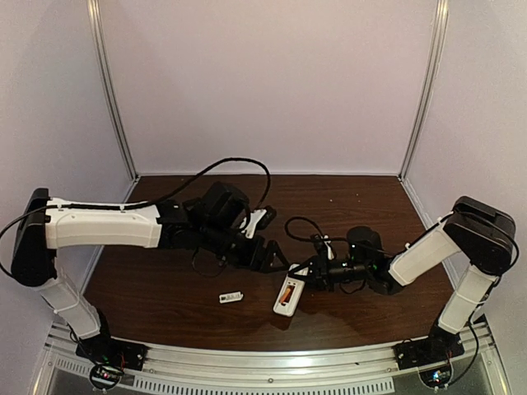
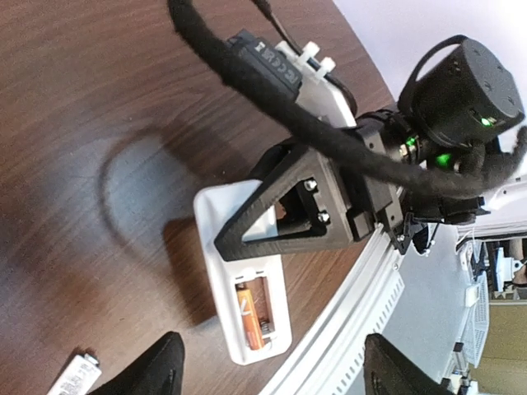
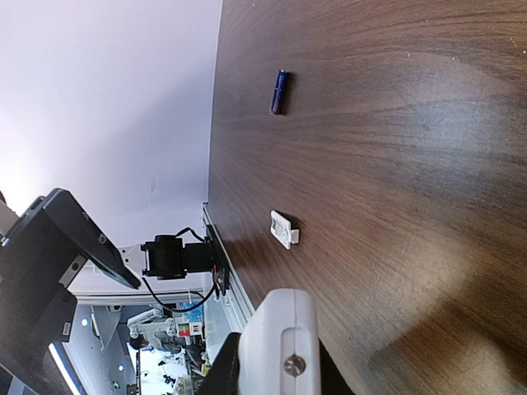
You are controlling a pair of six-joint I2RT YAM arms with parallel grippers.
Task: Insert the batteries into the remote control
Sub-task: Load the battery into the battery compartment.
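Top view, worktop [image 1: 165, 288]: dark brown wood, with both arms reaching in toward the middle.
Top view, remote [image 1: 288, 295]: white, back side up, near the front edge at centre. It is tilted, with its far end at the right pincer.
Top view, orange battery [image 1: 286, 293]: lies in the remote's open recess.
Top view, right pincer [image 1: 308, 274]: clamped on the remote's far end.
Top view, left pincer [image 1: 272, 257]: just beyond the remote and not touching it.
Top view, cover [image 1: 231, 297]: small white piece flat on the wood, left of the remote and apart from it.
Left wrist, left fingers [image 2: 156, 366]: spread wide apart, nothing between them.
Left wrist, remote [image 2: 230, 210]: pinned under the right arm's black triangular finger. The recess shows the orange battery [image 2: 249, 317] in one slot.
Left wrist, cover [image 2: 78, 374]: at the bottom left corner.
Right wrist, remote [image 3: 276, 341]: its white end is gripped at the bottom edge.
Right wrist, purple battery [image 3: 280, 90]: alone on the wood, well away from the remote.
Right wrist, cover [image 3: 284, 229]: between the purple battery and the remote.
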